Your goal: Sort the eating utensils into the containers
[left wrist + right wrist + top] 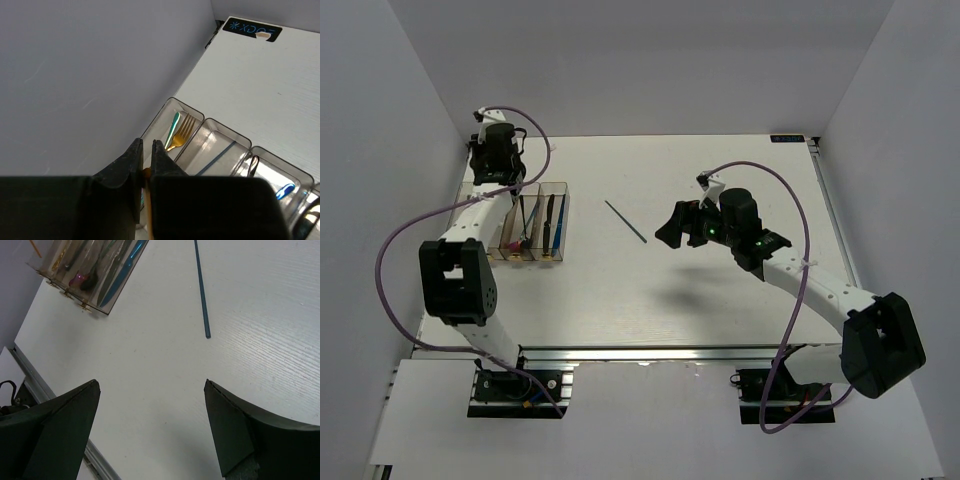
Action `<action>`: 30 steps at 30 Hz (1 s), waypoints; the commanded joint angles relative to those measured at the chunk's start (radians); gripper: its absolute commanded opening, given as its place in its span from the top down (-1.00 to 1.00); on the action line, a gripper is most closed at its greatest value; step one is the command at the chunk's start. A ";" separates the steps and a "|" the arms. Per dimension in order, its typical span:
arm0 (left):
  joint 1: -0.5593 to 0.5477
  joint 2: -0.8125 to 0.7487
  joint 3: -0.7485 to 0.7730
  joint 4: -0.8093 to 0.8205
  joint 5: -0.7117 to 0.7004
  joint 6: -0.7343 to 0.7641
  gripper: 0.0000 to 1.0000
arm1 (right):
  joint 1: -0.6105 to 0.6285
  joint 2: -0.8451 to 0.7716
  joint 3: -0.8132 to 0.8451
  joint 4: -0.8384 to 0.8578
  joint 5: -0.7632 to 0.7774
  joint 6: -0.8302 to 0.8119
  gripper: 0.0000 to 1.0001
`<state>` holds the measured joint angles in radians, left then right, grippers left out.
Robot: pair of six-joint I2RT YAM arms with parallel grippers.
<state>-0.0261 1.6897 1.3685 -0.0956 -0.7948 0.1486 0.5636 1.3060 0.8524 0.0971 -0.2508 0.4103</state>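
Note:
The containers [556,222], clear bins joined in a row, stand at the table's left. My left gripper [147,142] hangs over their far end [500,165], shut on a slim orange-gold utensil [146,176] whose lower end is hidden. Below it, a gold fork [184,132] and a teal utensil [173,131] share the end bin. A blue stick [216,159] lies in the bin beside them, then a black utensil [254,162]. Another blue stick [625,221] lies loose mid-table [201,290]. My right gripper [675,228] hovers just right of it, open and empty [152,385].
White walls close in the table on the left, back and right. The left wall [90,75] runs right beside the containers [75,277]. An aluminium rail [650,352] edges the table's near side. A black label [249,28] marks the far corner.

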 commanded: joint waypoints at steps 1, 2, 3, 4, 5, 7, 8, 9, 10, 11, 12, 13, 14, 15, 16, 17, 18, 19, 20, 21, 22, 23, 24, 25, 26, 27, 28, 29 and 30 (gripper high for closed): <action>0.023 0.037 0.043 0.135 -0.012 0.077 1.00 | -0.004 -0.027 -0.006 0.024 -0.027 -0.018 -0.79; 0.060 0.048 0.037 0.154 -0.012 0.074 1.00 | -0.004 -0.030 -0.007 0.029 -0.034 -0.016 -0.79; 0.063 0.060 0.031 0.186 -0.011 0.074 1.00 | -0.004 -0.031 -0.009 0.036 -0.039 -0.015 -0.79; 0.066 0.076 0.008 0.207 -0.020 0.075 1.00 | -0.004 -0.030 -0.012 0.039 -0.044 -0.013 -0.79; 0.069 0.083 -0.002 0.224 -0.011 0.072 1.00 | -0.004 -0.028 -0.012 0.041 -0.053 -0.013 -0.79; 0.069 0.103 -0.028 0.241 0.006 0.065 1.00 | -0.004 -0.019 -0.012 0.047 -0.056 -0.011 -0.79; 0.069 0.108 -0.037 0.250 0.006 0.062 1.00 | -0.004 -0.016 -0.012 0.047 -0.054 -0.011 -0.79; 0.071 0.113 -0.048 0.261 0.005 0.054 1.00 | -0.004 -0.014 -0.010 0.049 -0.053 -0.011 -0.79; 0.071 0.117 -0.060 0.273 0.009 0.052 1.00 | -0.004 -0.010 -0.012 0.049 -0.051 -0.013 -0.79; 0.072 0.116 -0.086 0.286 0.026 0.051 1.00 | -0.004 -0.008 -0.012 0.049 -0.045 -0.014 -0.79; 0.071 0.116 -0.098 0.310 0.035 0.051 1.00 | -0.004 -0.008 -0.013 0.052 -0.041 -0.018 -0.79; 0.071 0.117 -0.104 0.319 0.045 0.046 0.97 | -0.004 -0.005 -0.015 0.058 -0.038 -0.021 -0.79; 0.071 0.125 -0.106 0.329 0.054 0.043 0.95 | -0.004 -0.002 -0.015 0.058 -0.028 -0.022 -0.79; 0.071 0.131 -0.098 0.318 0.061 0.036 0.95 | -0.004 0.005 -0.013 0.059 -0.025 -0.027 -0.79; 0.072 0.140 -0.091 0.307 0.072 0.031 0.95 | -0.004 0.010 -0.013 0.059 -0.022 -0.027 -0.79; 0.071 0.154 -0.083 0.294 0.078 0.025 0.93 | -0.004 0.015 -0.009 0.059 -0.021 -0.028 -0.79; 0.072 0.157 -0.086 0.295 0.080 0.017 0.89 | -0.004 0.025 -0.006 0.058 -0.022 -0.030 -0.79; 0.071 0.159 -0.091 0.296 0.085 0.017 0.68 | -0.004 0.030 -0.004 0.058 -0.022 -0.030 -0.79; 0.071 0.160 -0.098 0.298 0.086 0.014 0.52 | -0.004 0.033 0.002 0.053 -0.022 -0.031 -0.79; 0.071 0.156 -0.115 0.298 0.091 0.009 0.33 | -0.004 0.042 0.007 0.050 -0.021 -0.033 -0.79; 0.071 0.151 -0.124 0.300 0.092 0.005 0.12 | -0.004 0.045 0.010 0.050 -0.018 -0.041 -0.79; 0.069 0.143 -0.134 0.304 0.103 -0.003 -0.18 | -0.004 0.053 0.014 0.049 -0.005 -0.045 -0.79; 0.071 0.128 -0.140 0.303 0.115 -0.015 -0.29 | -0.004 0.070 0.026 0.049 -0.001 -0.050 -0.79; 0.069 0.119 -0.146 0.301 0.126 -0.020 -0.39 | -0.004 0.085 0.034 0.050 0.008 -0.066 -0.79; 0.066 0.111 -0.143 0.289 0.132 -0.026 -0.52 | -0.004 0.105 0.046 0.046 0.019 -0.073 -0.79; 0.063 0.090 -0.134 0.280 0.137 -0.038 -0.56 | -0.004 0.161 0.091 0.035 0.022 -0.077 -0.79; 0.057 0.074 -0.131 0.274 0.141 -0.041 -0.58 | -0.004 0.198 0.123 0.009 0.021 -0.097 -0.79; 0.051 0.058 -0.129 0.266 0.146 -0.043 -0.61 | -0.001 0.231 0.160 -0.022 0.044 -0.106 -0.79; 0.046 0.038 -0.126 0.261 0.128 -0.046 -0.70 | 0.008 0.295 0.190 -0.051 0.059 -0.117 -0.79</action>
<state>0.0406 1.8420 1.2293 0.1650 -0.6800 0.1341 0.5636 1.5043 0.9405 0.0914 -0.2413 0.3504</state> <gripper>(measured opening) 0.819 0.894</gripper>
